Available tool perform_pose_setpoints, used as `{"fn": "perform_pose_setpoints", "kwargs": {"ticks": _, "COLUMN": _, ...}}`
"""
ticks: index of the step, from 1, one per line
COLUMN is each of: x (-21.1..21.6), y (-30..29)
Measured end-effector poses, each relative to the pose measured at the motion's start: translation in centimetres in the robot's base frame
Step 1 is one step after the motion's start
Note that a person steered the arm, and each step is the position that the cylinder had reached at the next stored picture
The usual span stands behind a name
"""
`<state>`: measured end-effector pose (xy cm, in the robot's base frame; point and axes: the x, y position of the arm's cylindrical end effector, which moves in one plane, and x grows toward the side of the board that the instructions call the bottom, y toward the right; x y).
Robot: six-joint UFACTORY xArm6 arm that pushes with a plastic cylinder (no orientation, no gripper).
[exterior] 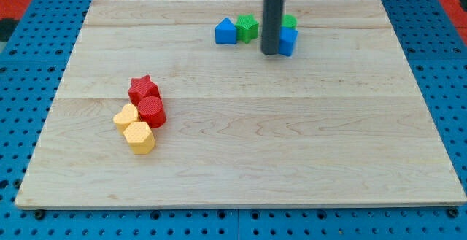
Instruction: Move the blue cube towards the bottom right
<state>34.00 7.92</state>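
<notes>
The blue cube (288, 41) sits near the view's top, right of centre, partly hidden behind my rod. My tip (270, 52) rests on the board just left of the blue cube, touching or almost touching its left face. A green block (290, 21) peeks out behind the blue cube. A green star-like block (248, 28) and a second blue block (226, 31) with a pointed top lie to the left of my rod.
A red star (143, 89), a red cylinder (152, 111) and two yellow blocks (126, 117) (139, 137) cluster at the view's left. The wooden board (306, 138) lies on a blue pegboard (22, 87).
</notes>
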Motion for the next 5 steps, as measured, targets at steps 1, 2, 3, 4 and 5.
{"fn": "perform_pose_setpoints", "kwargs": {"ticks": 1, "x": -1.7, "y": -2.1}}
{"fn": "perform_pose_setpoints", "kwargs": {"ticks": 2, "x": -2.9, "y": -6.3}}
{"fn": "perform_pose_setpoints", "kwargs": {"ticks": 3, "x": -5.1, "y": -2.9}}
{"fn": "perform_pose_setpoints", "kwargs": {"ticks": 4, "x": -5.9, "y": 0.6}}
{"fn": "perform_pose_setpoints", "kwargs": {"ticks": 5, "x": -2.8, "y": 3.8}}
